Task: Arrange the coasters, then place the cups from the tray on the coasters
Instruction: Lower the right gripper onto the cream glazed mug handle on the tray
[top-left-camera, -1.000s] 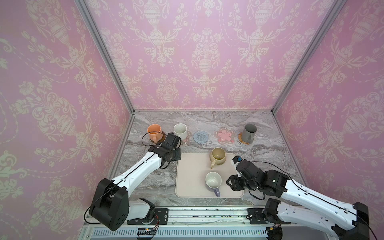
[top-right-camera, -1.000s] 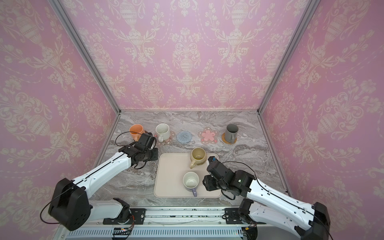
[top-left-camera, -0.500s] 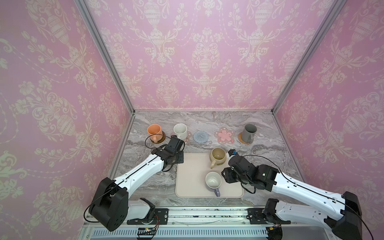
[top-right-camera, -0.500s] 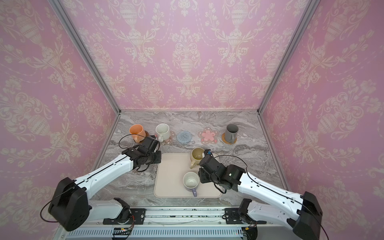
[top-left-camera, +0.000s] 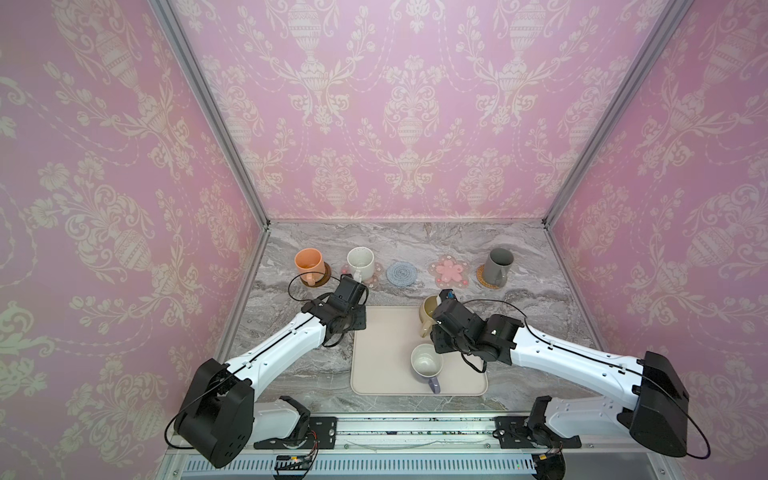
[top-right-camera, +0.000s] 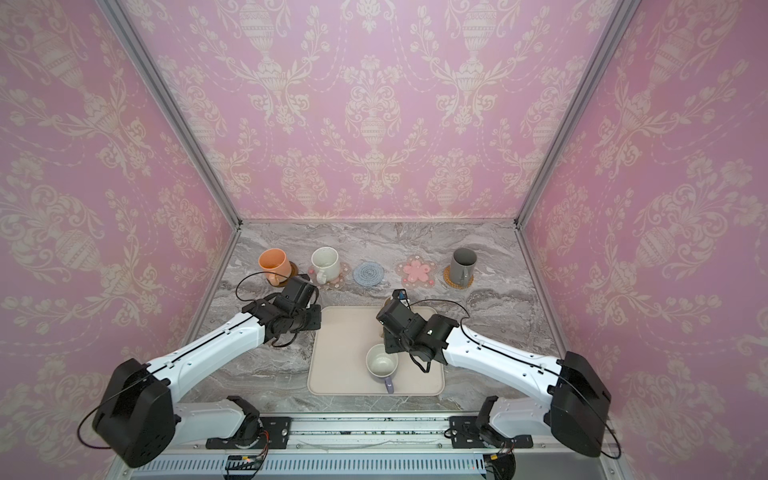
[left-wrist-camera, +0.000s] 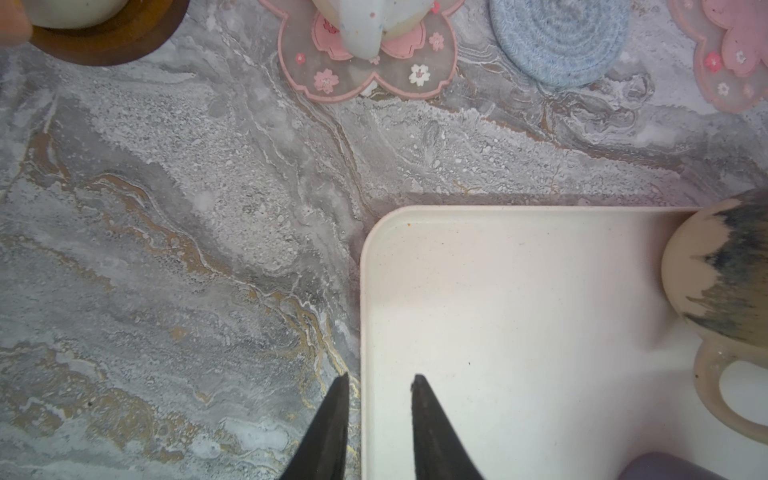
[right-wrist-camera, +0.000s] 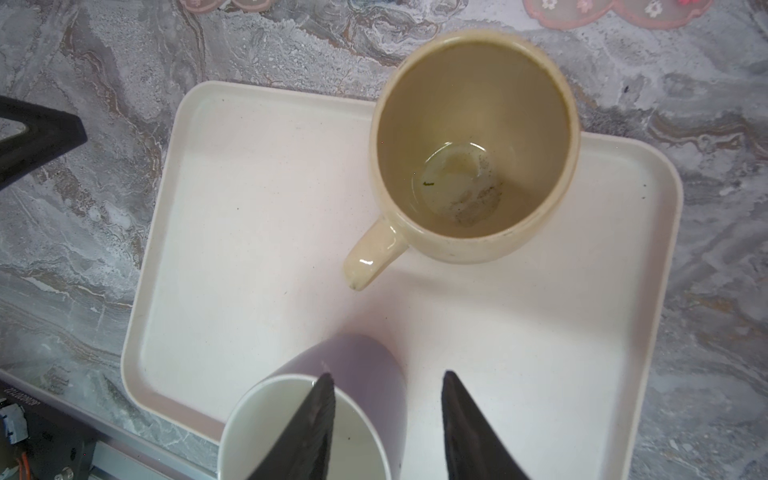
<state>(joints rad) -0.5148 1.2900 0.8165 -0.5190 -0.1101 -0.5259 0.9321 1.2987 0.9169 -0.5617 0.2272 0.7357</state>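
Note:
In both top views the back row runs orange cup (top-left-camera: 309, 262) on a dark brown coaster (top-left-camera: 323, 279), speckled white cup (top-left-camera: 360, 262) on a flower coaster (left-wrist-camera: 370, 79), bare blue crocheted coaster (top-left-camera: 401, 273), bare pink flower coaster (top-left-camera: 451, 270), and dark grey cup (top-left-camera: 498, 266) on a rattan coaster (top-left-camera: 486, 281). The cream tray (top-left-camera: 382, 365) carries the beige cup (right-wrist-camera: 473, 141) and the lavender cup (right-wrist-camera: 353, 365). My right gripper (right-wrist-camera: 387, 373) is open above the lavender cup, with one finger over its white inside and one outside. My left gripper (left-wrist-camera: 380, 377) is open and empty, straddling the tray's left edge (left-wrist-camera: 363, 316).
Pink patterned walls close in the grey marble table (top-left-camera: 540, 316) at the back and both sides. A metal rail (top-left-camera: 415, 428) with both arm bases runs along the front edge. My two wrists hang well apart, the left at the tray's back left corner and the right over its right half.
My right arm has swung left and further in over the tray, ending above the lavender cup, and its jaws have narrowed a little. My left gripper has drifted slightly back from the white cup towards the tray's corner.

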